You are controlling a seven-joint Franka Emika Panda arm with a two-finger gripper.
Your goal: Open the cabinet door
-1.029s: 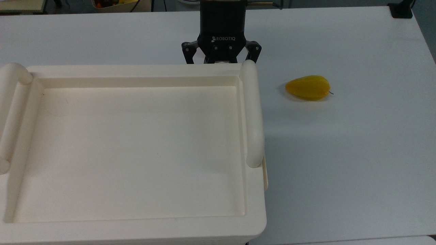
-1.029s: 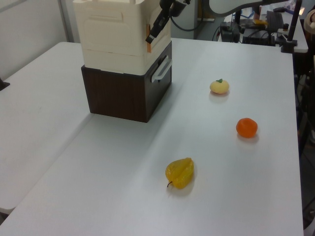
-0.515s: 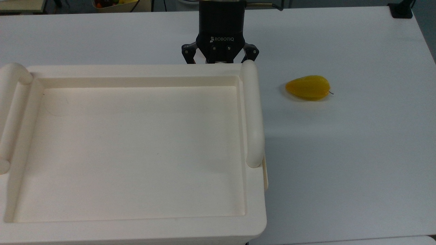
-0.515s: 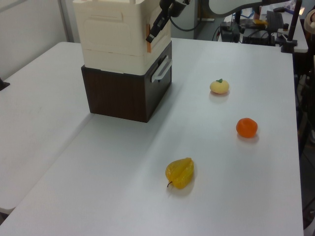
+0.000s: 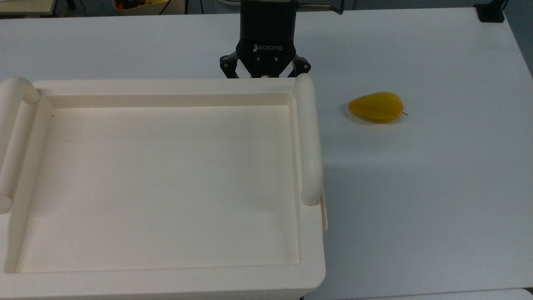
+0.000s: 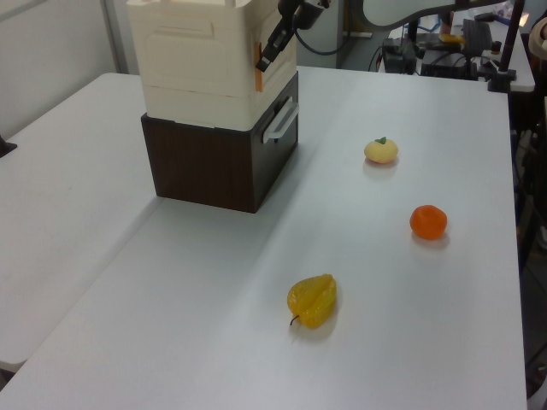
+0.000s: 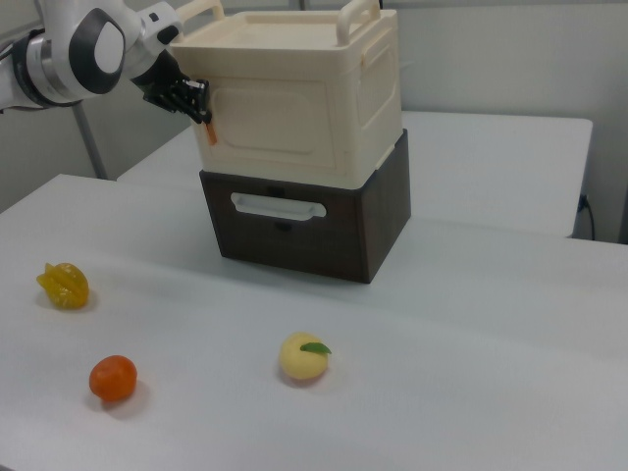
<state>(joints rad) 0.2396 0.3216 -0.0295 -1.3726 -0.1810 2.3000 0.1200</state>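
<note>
Cabinet door (image 7: 280, 116) is the cream front panel of the upper cabinet, still flush/closed, w/ gripper (image 7: 194, 104) at its orange tab (image 7: 207, 130) on the right view's left edge. Fingers look narrow around the tab, but can't tell if actually clamped. Step: grasping the door edge. Next, probably: confirm hold, then pull outward in an arc about the far-side hinge. Dark drawer unit (image 7: 294, 224) sits below gripper; yellow fruit (image 5: 377, 107) is well off to the side.
</note>
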